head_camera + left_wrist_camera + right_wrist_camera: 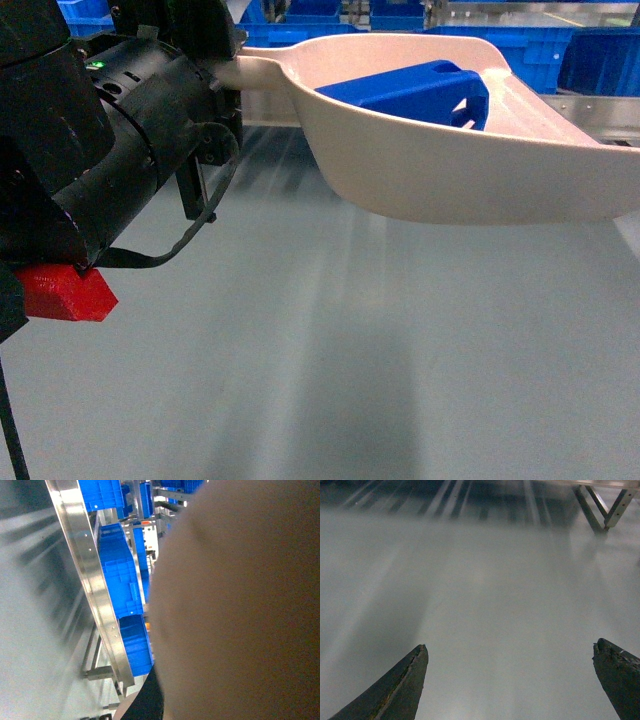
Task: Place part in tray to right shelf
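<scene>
My left arm (pixel 110 150) fills the left side of the head view, a black barrel with a green light on it and a red block (pixel 62 293) jutting from beneath. It reaches toward the handle of the tray (pixel 450 170), which is up off the grey floor (pixel 330 380) and stretches across to the right. The handle end vanishes behind my wrist, so my left claw itself is hidden there but its jaws are nearly closed on the handle, and the tray is plainly carried from that end.

The part (pixel 410 92) lies inside the tray, resting against the inner wall toward the front lip, its handle hole facing right. It is tilted, lying along the slope of the scoop.

Past the lip, at the right edge of the head view, a steel rail of the shelf (pixel 590 112) shows, with blue crates (pixel 520 40) behind it. The lip is well short of that rail.

My left wrist view is mostly the beige underside of the tray (pixel 240 605), close and blurred. Beside it runs a shiny steel rail (pixel 95 590) with more blue crates (pixel 117 580) beyond.

My right claw (pixel 512 680) hangs over bare floor (pixel 495 605), its two dark fingertips (pixel 402 685) spread wide apart with nothing between them.
</scene>
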Motion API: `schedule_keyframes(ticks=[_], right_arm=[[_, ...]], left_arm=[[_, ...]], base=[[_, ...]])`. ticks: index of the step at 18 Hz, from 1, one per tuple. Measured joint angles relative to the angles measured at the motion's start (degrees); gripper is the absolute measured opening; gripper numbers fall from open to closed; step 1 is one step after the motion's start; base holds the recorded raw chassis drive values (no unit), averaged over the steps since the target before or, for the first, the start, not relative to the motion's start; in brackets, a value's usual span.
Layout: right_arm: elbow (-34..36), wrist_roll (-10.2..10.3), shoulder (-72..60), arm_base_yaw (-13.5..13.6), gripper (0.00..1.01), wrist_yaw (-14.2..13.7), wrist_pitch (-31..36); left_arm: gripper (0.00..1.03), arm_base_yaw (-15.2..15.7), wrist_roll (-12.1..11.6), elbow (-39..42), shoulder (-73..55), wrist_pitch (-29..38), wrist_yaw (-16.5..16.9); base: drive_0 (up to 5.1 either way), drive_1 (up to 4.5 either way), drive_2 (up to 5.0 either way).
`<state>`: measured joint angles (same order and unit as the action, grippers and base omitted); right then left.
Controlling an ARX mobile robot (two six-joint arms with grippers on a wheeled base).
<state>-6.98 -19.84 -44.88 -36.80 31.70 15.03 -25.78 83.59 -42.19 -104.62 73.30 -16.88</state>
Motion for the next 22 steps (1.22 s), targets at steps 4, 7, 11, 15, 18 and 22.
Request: schedule_keyframes(ticks=[4, 7, 11, 15, 18, 22], right_arm=[[0.00, 0.00, 0.00, 0.00, 0.98, 0.02, -0.20], [0.00, 0.00, 0.00, 0.00, 0.98, 0.02, -0.07], [0.00, 0.00, 0.00, 0.00, 0.98, 0.02, -0.11], [0.00, 0.00, -0.02, 0.00, 0.98, 0.04, -0.09], [0.00, 0.00, -0.02, 0.00, 0.98, 0.02, -0.11], [0.00, 0.00, -0.02, 0.00, 0.98, 0.04, -0.15]], left_arm=[[0.13, 0.02, -0.04, 0.00, 0.00, -0.11, 0.00], [0.13, 0.02, -0.04, -0.02, 0.00, -0.07, -0.04], [0.13, 0.11, -0.02, -0.02, 0.00, -0.09, -0.02], [0.13, 0.11, 0.00, -0.02, 0.00, 0.07, -0.04], [0.13, 0.13, -0.02, -0.02, 0.00, 0.07, -0.02], [0.13, -0.02, 0.00, -0.02, 0.00, 0.09, 0.15]], base=[[0.0, 2.05, -2.0], [0.1, 4.10, -4.0], [0.1, 4.10, -4.0], [0.1, 4.10, -4.0], [0.1, 4.10, -4.0], [0.1, 4.10, -4.0]])
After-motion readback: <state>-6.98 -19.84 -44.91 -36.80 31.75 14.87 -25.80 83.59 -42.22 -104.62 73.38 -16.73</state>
